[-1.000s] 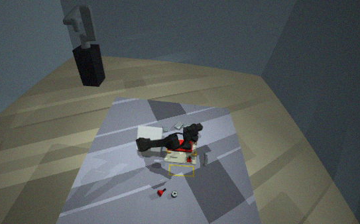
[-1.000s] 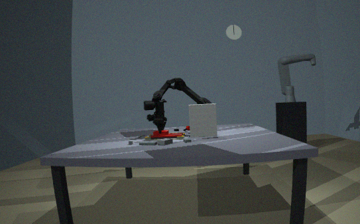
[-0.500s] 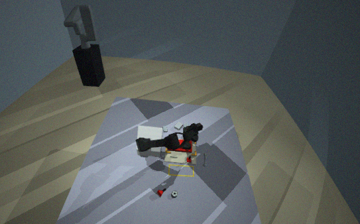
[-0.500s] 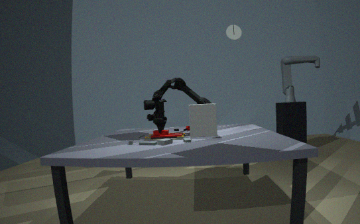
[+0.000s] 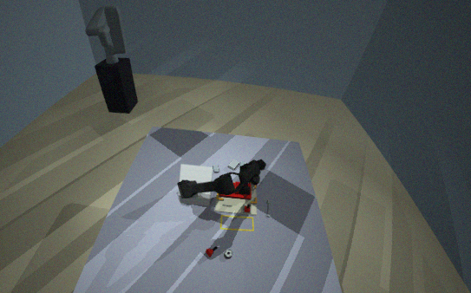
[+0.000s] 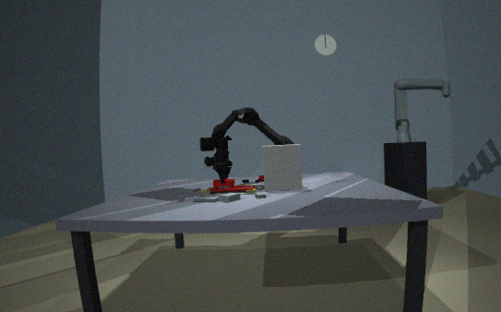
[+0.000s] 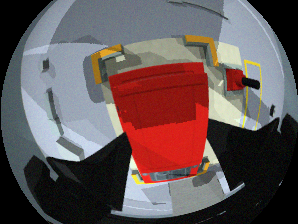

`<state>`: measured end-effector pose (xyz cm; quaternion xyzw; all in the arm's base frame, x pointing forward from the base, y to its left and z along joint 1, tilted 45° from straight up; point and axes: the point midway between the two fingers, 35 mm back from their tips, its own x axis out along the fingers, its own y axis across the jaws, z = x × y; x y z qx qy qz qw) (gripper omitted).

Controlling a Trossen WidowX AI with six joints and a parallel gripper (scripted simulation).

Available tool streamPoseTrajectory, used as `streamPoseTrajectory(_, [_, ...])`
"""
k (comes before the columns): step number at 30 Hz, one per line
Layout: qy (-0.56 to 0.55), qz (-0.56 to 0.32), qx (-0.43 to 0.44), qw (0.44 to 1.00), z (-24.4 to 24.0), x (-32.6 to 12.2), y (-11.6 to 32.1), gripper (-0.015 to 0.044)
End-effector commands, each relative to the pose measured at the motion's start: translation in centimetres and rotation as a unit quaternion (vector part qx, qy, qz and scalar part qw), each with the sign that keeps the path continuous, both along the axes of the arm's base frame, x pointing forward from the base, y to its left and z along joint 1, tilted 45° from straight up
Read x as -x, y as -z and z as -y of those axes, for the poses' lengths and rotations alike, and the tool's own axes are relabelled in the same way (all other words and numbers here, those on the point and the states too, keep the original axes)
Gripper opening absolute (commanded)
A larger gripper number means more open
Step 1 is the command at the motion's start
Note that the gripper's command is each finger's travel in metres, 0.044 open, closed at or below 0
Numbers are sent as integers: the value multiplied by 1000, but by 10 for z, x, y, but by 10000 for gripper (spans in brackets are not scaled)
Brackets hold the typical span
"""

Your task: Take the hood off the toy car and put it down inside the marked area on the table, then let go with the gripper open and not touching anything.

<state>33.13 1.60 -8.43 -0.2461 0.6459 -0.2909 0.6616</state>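
Note:
The red hood [image 7: 167, 145] [image 6: 230, 184] is between my fingers in the wrist view, with the grey grille [image 7: 172, 175] at its lower end. My gripper [image 7: 167, 128] [image 6: 223, 180] points down and is shut on the hood's two sides. The hood is at the toy car, low over the table; whether it is clear of the car's body cannot be told. The arm covers part of the car in the top view. The marked area, a yellow outline [image 5: 237, 230] [image 7: 253, 62], lies beside the pale base [image 5: 231, 205], with nothing seen inside it.
Orange corner brackets [image 7: 201, 39] edge the car. A red part with a black pin [image 7: 234, 80] [image 5: 247, 209] stands beside it. A white box [image 5: 196, 172] [image 6: 282, 168], grey blocks [image 5: 234, 165], a thin rod [image 5: 268, 209], another red part [image 5: 210, 251] and a ring [image 5: 228, 254] lie around.

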Motion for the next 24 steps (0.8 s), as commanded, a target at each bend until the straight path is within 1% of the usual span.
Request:
streamPoseTrajectory(1, [2,2,-2,1000,-3,0,-2,0])
streamPoseTrajectory(19, [2,2,-2,1000,-11,0,-10,0])
streamPoseTrajectory(24, [2,2,-3,1000,-21,-1,-20,0])
